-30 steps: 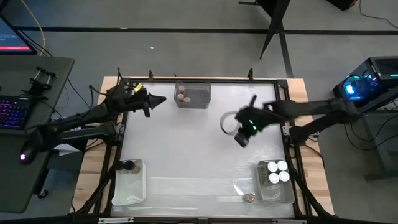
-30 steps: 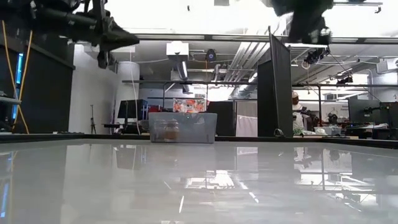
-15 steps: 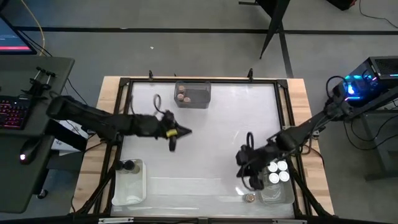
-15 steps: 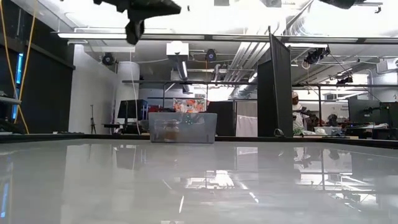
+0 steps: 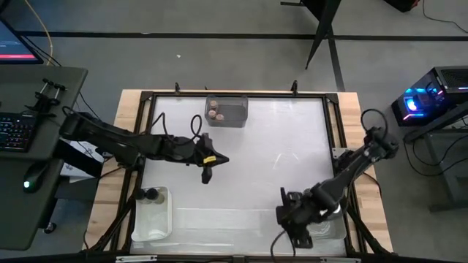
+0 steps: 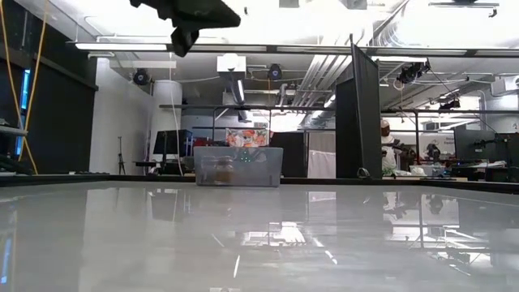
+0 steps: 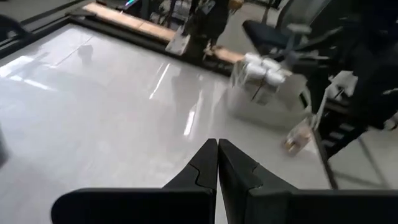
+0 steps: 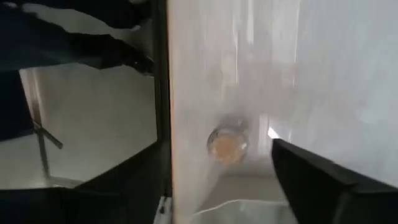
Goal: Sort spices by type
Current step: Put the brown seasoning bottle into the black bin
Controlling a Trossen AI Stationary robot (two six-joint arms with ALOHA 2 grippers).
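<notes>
One cork-topped spice jar stands alone on the table near its front edge, also seen in the left wrist view. My right gripper hangs open above it, a finger to either side, touching nothing. Several white-lidded jars stand in the clear bin at the near right. Brown-topped jars sit in the far bin. A dark-lidded jar stands in the near-left bin. My left gripper hovers shut over the table's middle left.
The table's dark frame runs close beside the lone jar. My right arm crosses above the near-right bin. The white table top between the far bin and the near bins is bare. Beyond the far edge lies a room with desks.
My right gripper has swung from the table's middle right toward the near edge and come down over the lone cork-topped jar. My left gripper has gone from the far left corner toward the table's middle, staying shut.
</notes>
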